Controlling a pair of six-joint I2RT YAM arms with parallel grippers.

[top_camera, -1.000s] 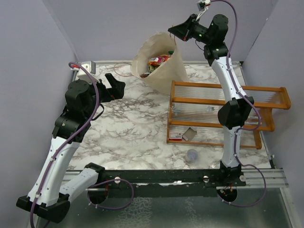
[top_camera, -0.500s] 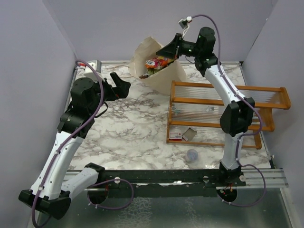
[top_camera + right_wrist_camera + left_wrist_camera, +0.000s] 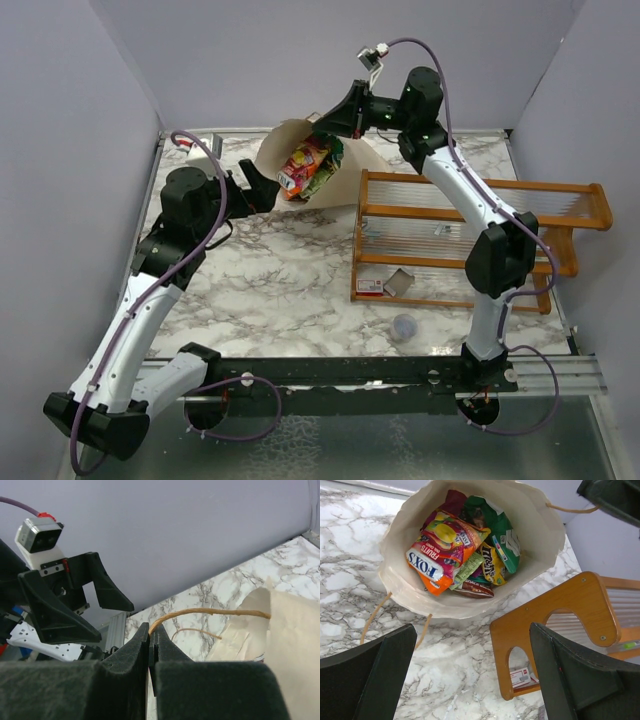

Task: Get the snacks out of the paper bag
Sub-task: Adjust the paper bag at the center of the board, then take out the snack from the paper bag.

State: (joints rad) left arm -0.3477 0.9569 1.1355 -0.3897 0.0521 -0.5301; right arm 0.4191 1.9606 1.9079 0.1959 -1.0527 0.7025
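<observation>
A table topped in white marble-patterned laminate with grey veining (image 3: 280,270) is enclosed on three sides by plain matte lilac-grey walls: a back wall (image 3: 250,60), a left wall (image 3: 60,200) and a right wall (image 3: 600,120). An orange wooden rack with clear ribbed panels (image 3: 410,240) is set on the right half of the tabletop, stepped in tiers, with a rounded end board cut by an arched opening. A black metal bar (image 3: 340,372) is run across the table's near edge, with a silver aluminium profile (image 3: 560,372) at its right end. A dimpled grey-green surface (image 3: 330,445) is seen below that. Even, soft lighting is noted, with only faint shadows cast on the marble.
</observation>
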